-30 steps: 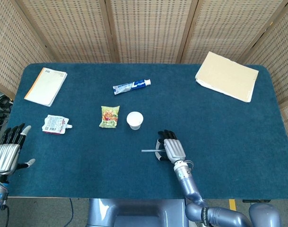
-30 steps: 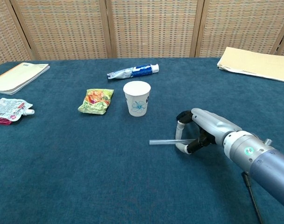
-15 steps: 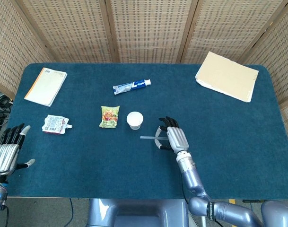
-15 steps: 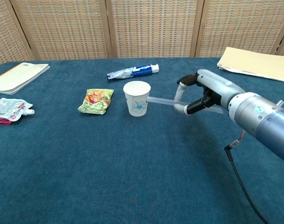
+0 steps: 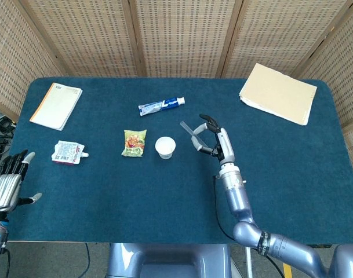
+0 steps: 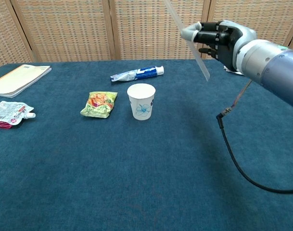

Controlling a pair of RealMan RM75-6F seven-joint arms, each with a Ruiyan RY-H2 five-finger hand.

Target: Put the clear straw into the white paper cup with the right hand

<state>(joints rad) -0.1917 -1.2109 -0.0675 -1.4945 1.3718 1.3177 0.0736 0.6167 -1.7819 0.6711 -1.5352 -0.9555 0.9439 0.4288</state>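
Right hand raised above surface, pinching straw tilted, right of cup. Left hand at surface edge, fingers spread, holding nothing.

The cup stands near the middle of the table, with the snack packet just to its left and the toothpaste tube behind it. To the right of the cup and raised above the table, the right hand holds the straw tilted, apart from the cup. The notebook lies at the far left, the pouch in front of it, the folder at the far right, and the left hand at the near left edge.
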